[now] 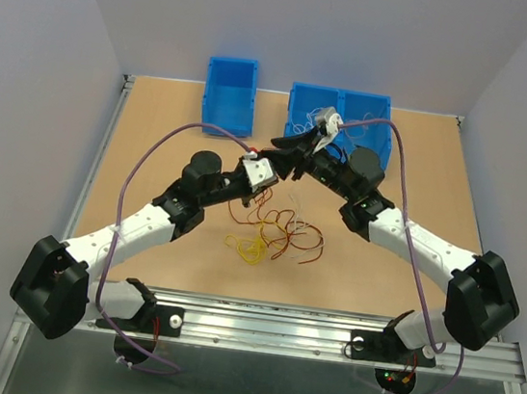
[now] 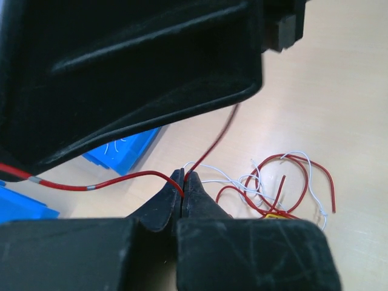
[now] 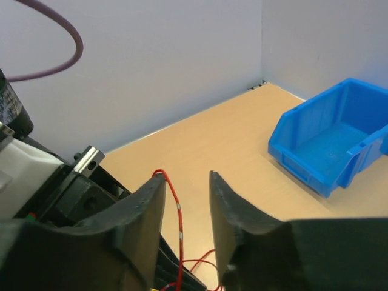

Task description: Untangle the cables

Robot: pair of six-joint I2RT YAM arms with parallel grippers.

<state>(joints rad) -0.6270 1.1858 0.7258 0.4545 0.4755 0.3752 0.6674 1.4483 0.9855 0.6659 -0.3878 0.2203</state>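
The cables (image 1: pixel 273 232) lie as a loose clump of red, yellow and white wires on the table between the arms. My left gripper (image 2: pixel 183 179) is shut on a red wire (image 2: pixel 91 186) that runs left and up from its tips; the clump (image 2: pixel 285 185) lies to its right. In the top view the left gripper (image 1: pixel 274 164) meets the right gripper (image 1: pixel 283 148) above the clump. My right gripper (image 3: pixel 185 176) is open, and the red wire (image 3: pixel 180 218) hangs between its fingers, draped over the left fingertip (image 3: pixel 159 179).
Two blue bins stand at the back: a single one (image 1: pixel 232 81) and a wider one (image 1: pixel 345 111) holding a few white wires. One bin shows in the right wrist view (image 3: pixel 330 142). The right gripper's black body (image 2: pixel 133 73) looms just above the left gripper.
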